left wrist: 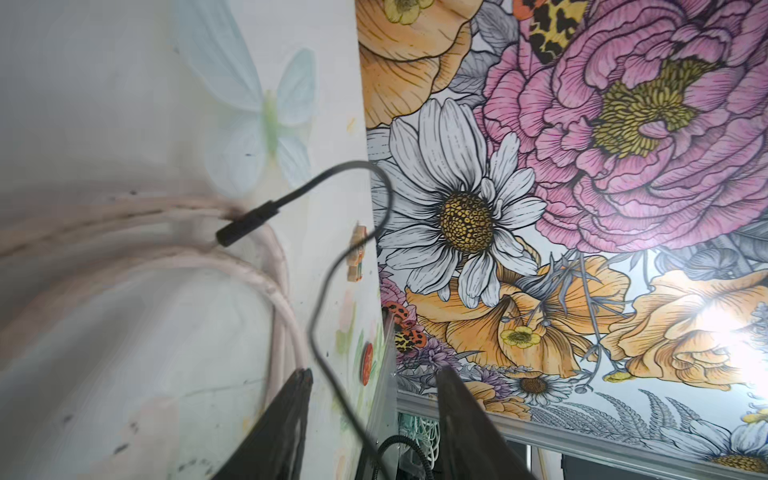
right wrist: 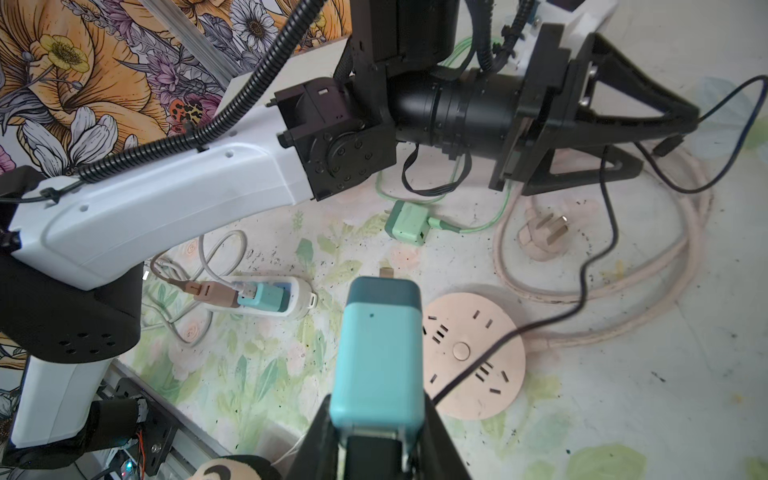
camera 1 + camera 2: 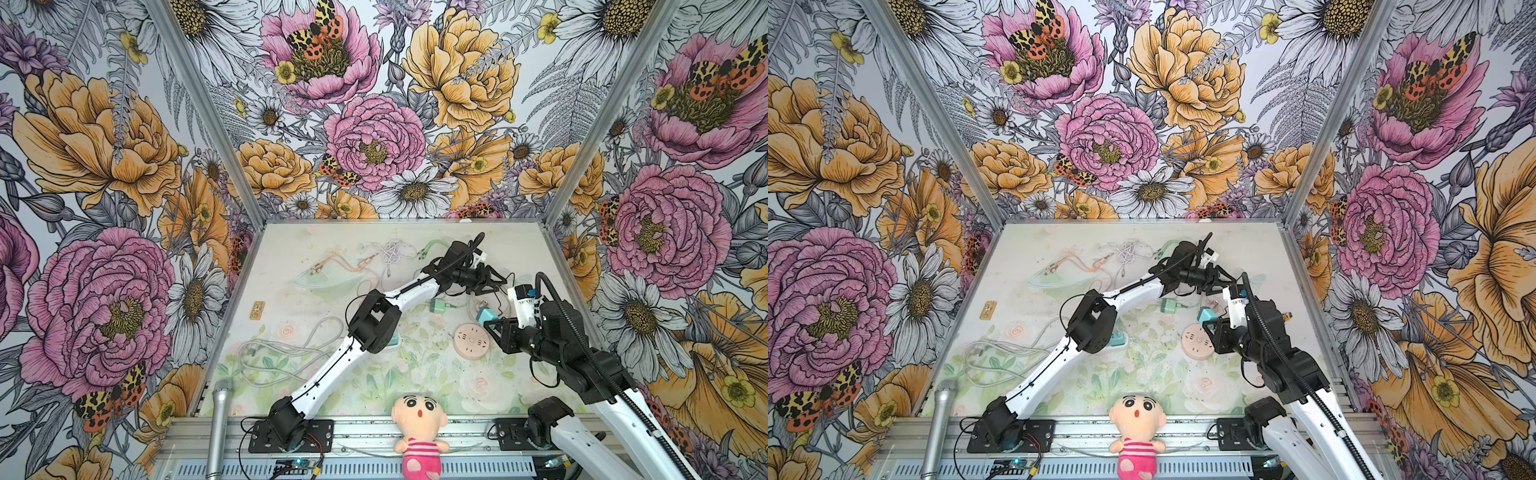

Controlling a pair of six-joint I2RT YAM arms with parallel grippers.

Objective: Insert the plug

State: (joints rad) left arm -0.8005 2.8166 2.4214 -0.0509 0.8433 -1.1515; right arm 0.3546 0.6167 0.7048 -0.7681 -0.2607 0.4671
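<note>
No readable text, label or number on teal plug [image 2: 376, 353], round socket [image 2: 457, 332], or elsewhere.

Bright, soft shadows, wrist views seemingly blurred

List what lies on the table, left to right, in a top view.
Small gold rectangular tag → thin orange cable → tangled white cable → mint-green plastic charger → round pink plastic socket disc.

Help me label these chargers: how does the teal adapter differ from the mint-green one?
The teal adapter sits clamped in the right tool, off the table; the mint-green adapter lies free on it. The teal adapter has a darker end band; the mint-green adapter is one shade with a green cable plugged in. Both are rounded blocks.
</note>
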